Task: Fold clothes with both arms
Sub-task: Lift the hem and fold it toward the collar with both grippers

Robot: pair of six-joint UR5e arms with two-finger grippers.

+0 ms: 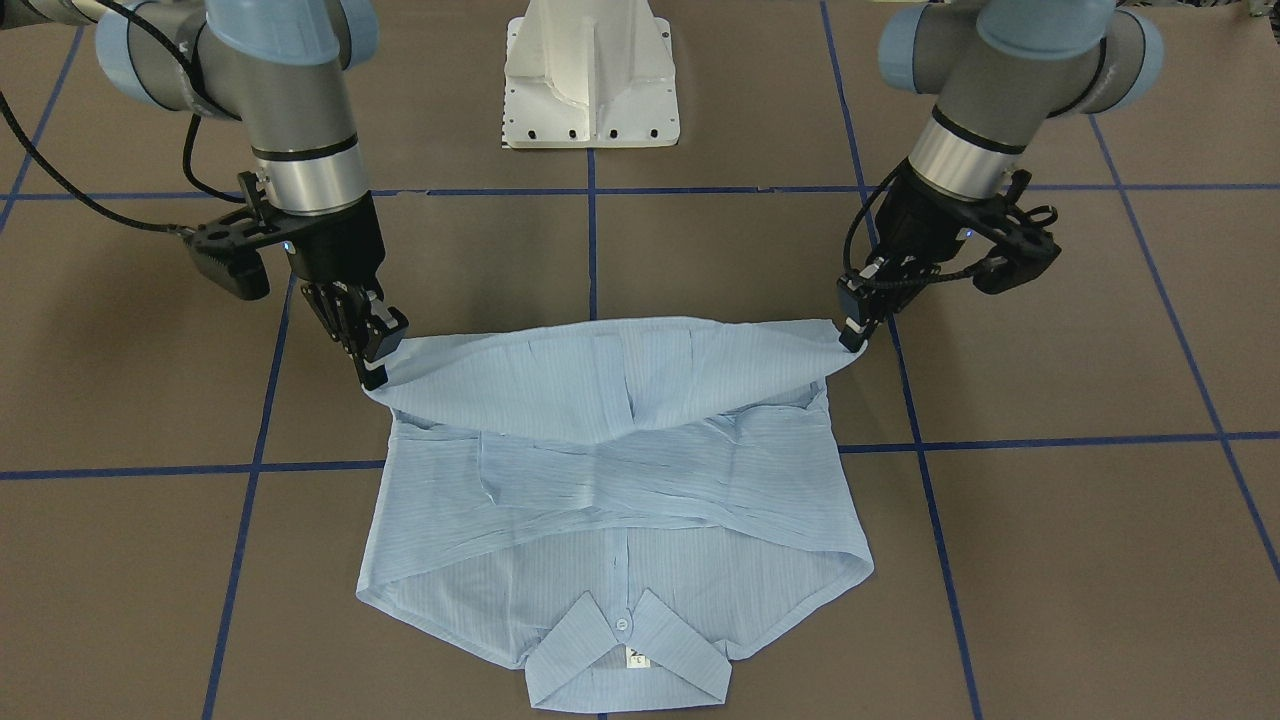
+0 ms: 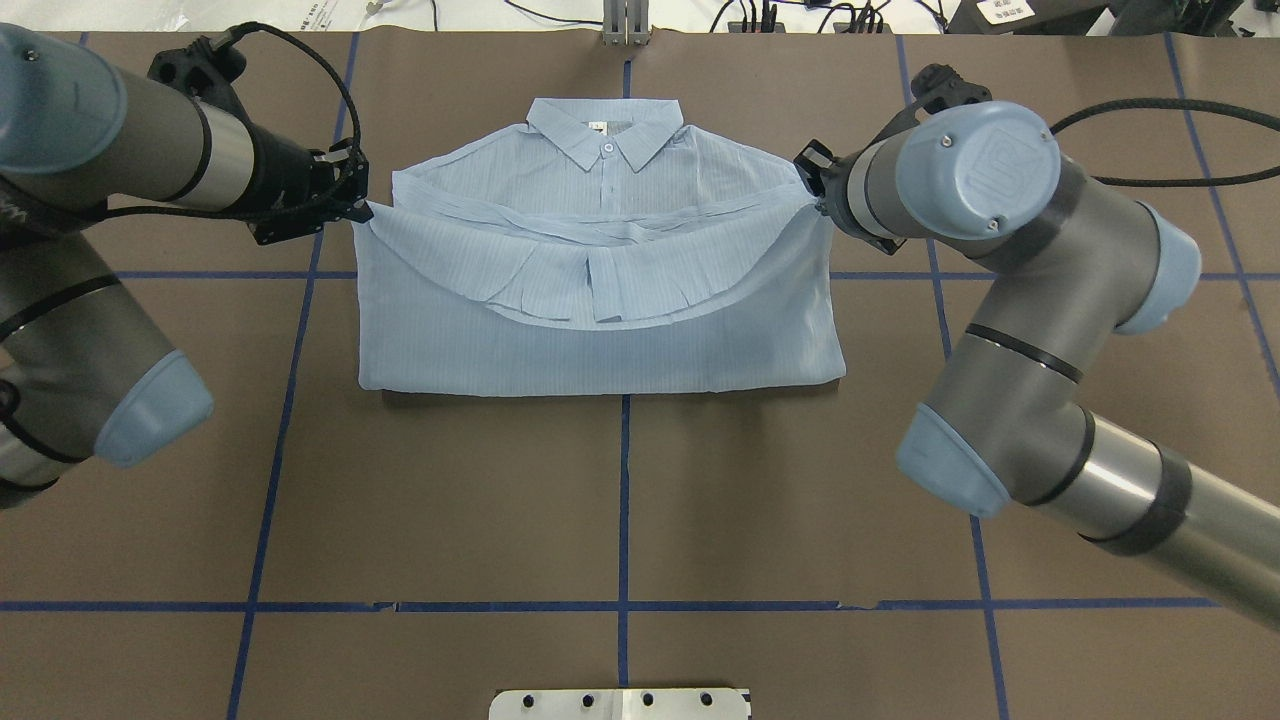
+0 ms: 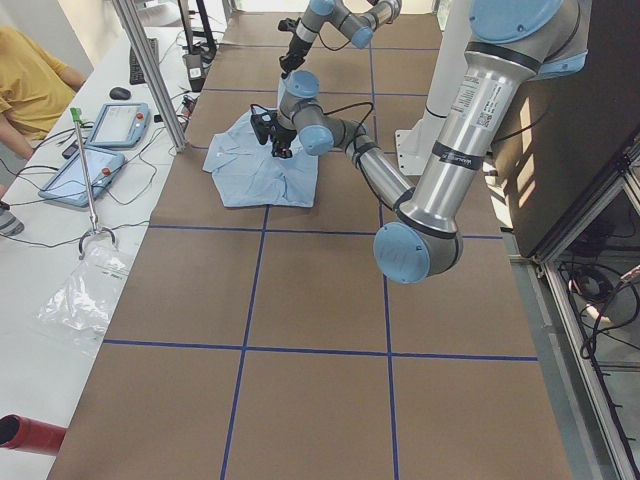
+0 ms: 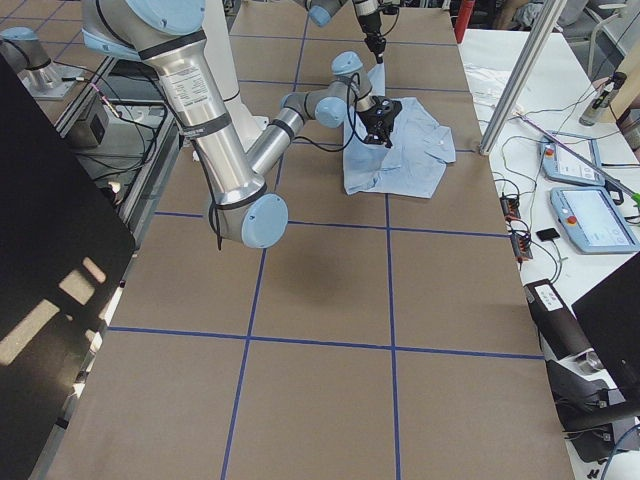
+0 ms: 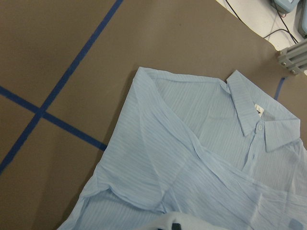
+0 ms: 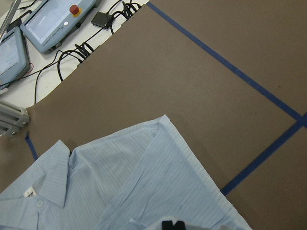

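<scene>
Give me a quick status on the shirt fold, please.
Both shut: left gripper and right gripper each pinch a corner of the shirt. Hem raised between them, collar flat. Nothing lying on the cloth ahead.

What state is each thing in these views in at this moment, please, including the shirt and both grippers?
shirt: partly folded, lower half doubled over towards the collar, hem edge held up between the grippers and sagging.
sleeves: folded across the front.
left gripper: shut on one hem corner.
right gripper: shut on the other hem corner.
collar: lying flat, top button fastened.
</scene>
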